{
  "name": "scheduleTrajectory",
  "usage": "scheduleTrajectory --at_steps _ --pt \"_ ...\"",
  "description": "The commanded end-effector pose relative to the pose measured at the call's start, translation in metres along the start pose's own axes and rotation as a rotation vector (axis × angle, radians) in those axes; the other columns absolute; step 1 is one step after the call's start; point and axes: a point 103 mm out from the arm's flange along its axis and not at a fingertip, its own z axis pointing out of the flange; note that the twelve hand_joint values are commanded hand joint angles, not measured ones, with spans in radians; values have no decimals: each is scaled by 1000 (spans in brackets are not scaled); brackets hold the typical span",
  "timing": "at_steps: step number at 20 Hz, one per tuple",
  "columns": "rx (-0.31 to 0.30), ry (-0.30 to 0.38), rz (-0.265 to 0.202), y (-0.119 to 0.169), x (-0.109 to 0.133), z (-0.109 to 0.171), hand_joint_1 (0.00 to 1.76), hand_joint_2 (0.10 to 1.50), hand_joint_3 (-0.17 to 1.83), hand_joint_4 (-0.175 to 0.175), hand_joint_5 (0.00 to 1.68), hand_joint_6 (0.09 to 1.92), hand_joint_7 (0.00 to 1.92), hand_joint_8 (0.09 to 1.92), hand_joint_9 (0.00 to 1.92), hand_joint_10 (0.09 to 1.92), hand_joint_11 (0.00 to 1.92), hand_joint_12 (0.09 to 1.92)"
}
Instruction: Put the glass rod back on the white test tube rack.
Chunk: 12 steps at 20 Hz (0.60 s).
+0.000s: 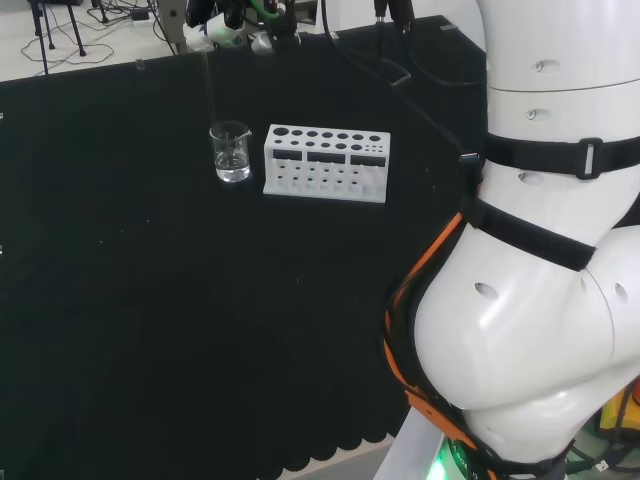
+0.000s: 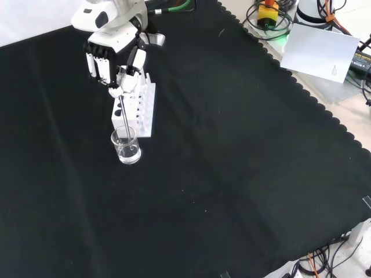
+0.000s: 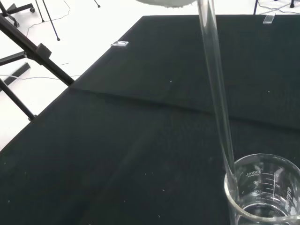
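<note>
Front view, left to right: your black and white hand [image 2: 119, 72] has its fingers pinched on the thin clear glass rod [image 2: 123, 116], whose lower end sits inside the small clear glass beaker [image 2: 126, 146]; the white holed plastic test tube rack [image 2: 142, 107] stands just beside, right.

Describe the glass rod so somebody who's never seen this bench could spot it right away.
On the black cloth, find the white test tube rack; a small clear beaker stands just beside it. The glass rod is the thin clear stick rising out of that beaker, its top pinched in the hand, the only long slender piece there.
</note>
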Motion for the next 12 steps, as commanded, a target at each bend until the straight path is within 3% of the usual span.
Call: scheduleTrajectory --at_steps 1,12 --pt "3 -9 0 0 0 1 1301 1123 -175 -175 1231 286 1153 1062 1761 656 1207 751" --pt "-41 -20 34 -5 0 -27 1301 1123 -175 -175 1230 288 1154 1062 1760 658 1208 750"
